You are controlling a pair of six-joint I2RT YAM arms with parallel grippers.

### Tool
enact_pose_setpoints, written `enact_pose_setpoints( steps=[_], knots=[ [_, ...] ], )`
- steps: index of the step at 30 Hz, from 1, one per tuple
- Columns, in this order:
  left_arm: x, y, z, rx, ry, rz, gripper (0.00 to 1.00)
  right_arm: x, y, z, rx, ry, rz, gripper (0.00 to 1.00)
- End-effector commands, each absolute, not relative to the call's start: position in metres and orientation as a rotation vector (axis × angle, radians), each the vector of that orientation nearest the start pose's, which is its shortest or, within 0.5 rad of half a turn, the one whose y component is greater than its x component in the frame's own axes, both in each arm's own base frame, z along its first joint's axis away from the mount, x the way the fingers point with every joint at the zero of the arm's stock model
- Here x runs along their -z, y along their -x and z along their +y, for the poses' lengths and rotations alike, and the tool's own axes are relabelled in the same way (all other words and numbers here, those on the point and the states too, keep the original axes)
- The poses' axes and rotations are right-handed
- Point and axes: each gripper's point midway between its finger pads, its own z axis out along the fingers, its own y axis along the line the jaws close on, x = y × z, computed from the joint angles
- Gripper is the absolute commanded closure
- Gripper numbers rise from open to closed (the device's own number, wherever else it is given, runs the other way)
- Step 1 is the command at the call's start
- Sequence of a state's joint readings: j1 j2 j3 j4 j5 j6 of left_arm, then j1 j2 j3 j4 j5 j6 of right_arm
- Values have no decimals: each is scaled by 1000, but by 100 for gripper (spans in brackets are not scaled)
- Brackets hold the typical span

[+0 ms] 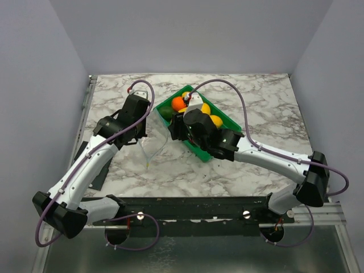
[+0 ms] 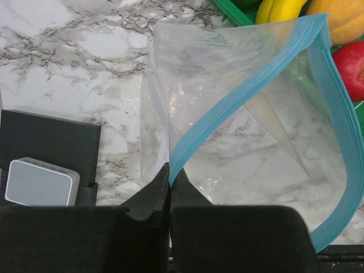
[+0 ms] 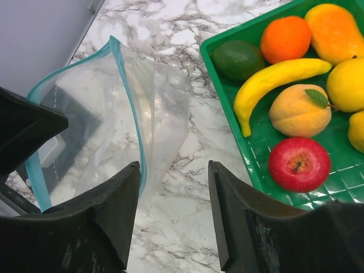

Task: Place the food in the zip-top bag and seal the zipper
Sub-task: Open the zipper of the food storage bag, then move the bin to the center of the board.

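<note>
From where I stand, the left gripper (image 2: 169,170) has its jaws pressed together on the zipper (image 2: 239,96), pinching the light blue strip at one point. The zip-top bag (image 2: 227,114) hangs from that pinch with its mouth gaping. It sits over the counter (image 3: 170,239), just beside the green tray (image 3: 335,190).

The right gripper (image 3: 173,170) has its jaws apart and nothing between them. It hangs high between the bag and the tray, and the blue strip runs right alongside one jaw. I cannot tell whether they touch.

All the food I can see is in the tray, none in the bag: a banana (image 3: 273,79), a red apple (image 3: 300,164), an orange (image 3: 285,38), a dark green piece (image 3: 238,58) and a few yellow and peach-coloured fruits.

The risks look plain to me:

- **The hold:** the bag is held at one spot only, so the thin film could slip from the pinch once a fruit's weight drops in.
- **The mouth:** the loose side could sag shut before anything reaches it.
- **The right arm:** if it swings toward the tray, its near jaw could snag the strip and drag the bag.
- **The fruit:** the round, smooth pieces could squirt out of a two-finger grip and roll across the marble.

I can read no writing anywhere. The bag shows no legible label from these angles, and the small white box (image 2: 40,182) on the black pad (image 2: 51,139) looks blank.
</note>
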State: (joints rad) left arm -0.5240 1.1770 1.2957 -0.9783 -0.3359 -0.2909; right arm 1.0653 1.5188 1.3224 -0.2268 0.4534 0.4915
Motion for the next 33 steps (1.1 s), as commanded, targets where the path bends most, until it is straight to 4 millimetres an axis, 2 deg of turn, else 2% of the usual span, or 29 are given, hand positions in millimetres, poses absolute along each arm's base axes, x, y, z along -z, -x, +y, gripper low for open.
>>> enact_pose_setpoints(
  steps=[1,4,7,10,13,16,20,26,33],
  knots=[
    [-236,-282,-90,-124,-69,2318,100,-275,-277,349,-474,271,1955,43],
    [-239,-288,-86,-157,-42,2294,100,-274,-276,328,-385,263,1962,42],
    [-246,-293,-82,-185,-18,2262,100,-258,-274,308,-308,279,1995,41],
    [-253,-298,-81,-190,5,2230,100,-237,-268,299,-304,339,2054,41],
    [-258,-304,-80,-206,18,2205,100,-213,-259,298,-308,418,2124,41],
    [-258,-309,-79,-221,20,2189,100,-192,-251,303,-323,491,2189,41],
    [-257,-313,-75,-258,51,2173,100,-174,-249,312,-334,550,2229,41],
    [-253,-314,-66,-292,104,2124,100,-156,-263,332,-353,616,2258,41],
    [-243,-310,-57,-305,147,2067,100,-147,-288,352,-371,662,2260,40]
  ],
)
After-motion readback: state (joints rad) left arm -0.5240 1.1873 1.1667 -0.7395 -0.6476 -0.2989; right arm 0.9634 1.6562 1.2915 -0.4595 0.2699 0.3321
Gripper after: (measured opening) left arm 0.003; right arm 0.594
